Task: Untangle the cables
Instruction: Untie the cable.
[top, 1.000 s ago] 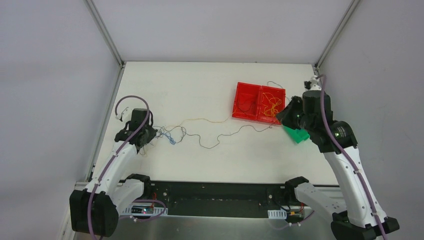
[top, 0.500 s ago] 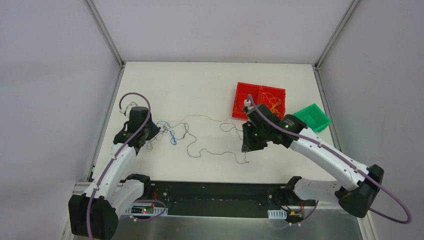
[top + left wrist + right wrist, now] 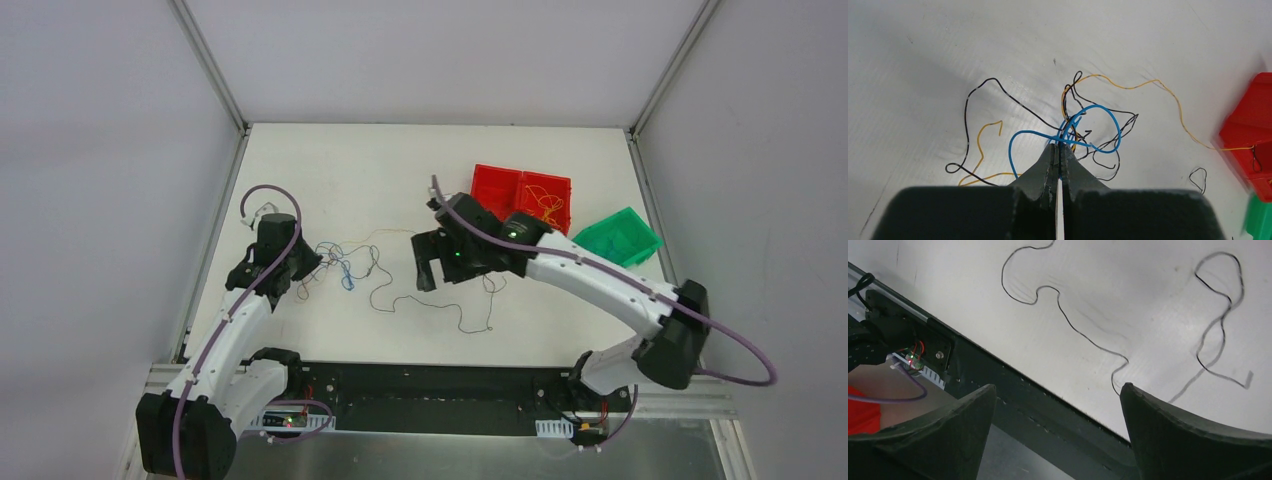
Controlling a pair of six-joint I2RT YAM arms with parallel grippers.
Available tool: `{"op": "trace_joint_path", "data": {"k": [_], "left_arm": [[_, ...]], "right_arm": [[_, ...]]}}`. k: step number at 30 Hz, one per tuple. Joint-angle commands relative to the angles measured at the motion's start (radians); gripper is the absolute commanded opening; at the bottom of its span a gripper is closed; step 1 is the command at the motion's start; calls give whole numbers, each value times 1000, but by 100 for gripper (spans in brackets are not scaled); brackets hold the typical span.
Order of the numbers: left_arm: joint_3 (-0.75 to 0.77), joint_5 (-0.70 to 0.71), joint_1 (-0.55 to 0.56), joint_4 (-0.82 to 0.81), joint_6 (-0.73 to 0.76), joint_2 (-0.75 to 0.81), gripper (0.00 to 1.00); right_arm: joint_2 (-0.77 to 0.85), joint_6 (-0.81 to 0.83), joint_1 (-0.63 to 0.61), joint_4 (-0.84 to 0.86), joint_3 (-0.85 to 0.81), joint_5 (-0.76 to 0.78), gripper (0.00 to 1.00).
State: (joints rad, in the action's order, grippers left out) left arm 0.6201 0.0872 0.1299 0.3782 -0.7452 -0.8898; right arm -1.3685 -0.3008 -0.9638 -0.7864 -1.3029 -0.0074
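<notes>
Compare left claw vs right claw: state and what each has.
Left claw is shut; right claw stands wide open. Left claw pinches the cable clump at its tips; right claw holds nothing, a loose dark cable lying on the table below it. Left claw sits at the table's left; right claw mid-table. Both point down at the table.

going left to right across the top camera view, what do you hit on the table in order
left gripper → clump of thin blue, yellow and dark cables → right gripper → red plastic two-compartment tray → green plastic bin
</notes>
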Motion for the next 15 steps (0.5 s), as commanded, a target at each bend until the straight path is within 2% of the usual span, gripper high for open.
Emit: {"op": "trace_joint_path", "data": {"k": [1,5,8,12,15], "left_arm": [[24,-12,2,-24,21,20,0],[27,-8,2,-24,21,18,0],[30,-1,2,-24,21,17,0],[33,2,2,-24,18,17,0],[36,-13,2,-24,13,16,0]], "right_arm": [[-209,75,-51,132,-113,57,98],[-355,54,-65,218,-183,117,91],[-422,34,-101,328,-174,139,90],[-515,78,-175,367,-199,205,89],[-561,122,-206,398,-206,157,88]]}}
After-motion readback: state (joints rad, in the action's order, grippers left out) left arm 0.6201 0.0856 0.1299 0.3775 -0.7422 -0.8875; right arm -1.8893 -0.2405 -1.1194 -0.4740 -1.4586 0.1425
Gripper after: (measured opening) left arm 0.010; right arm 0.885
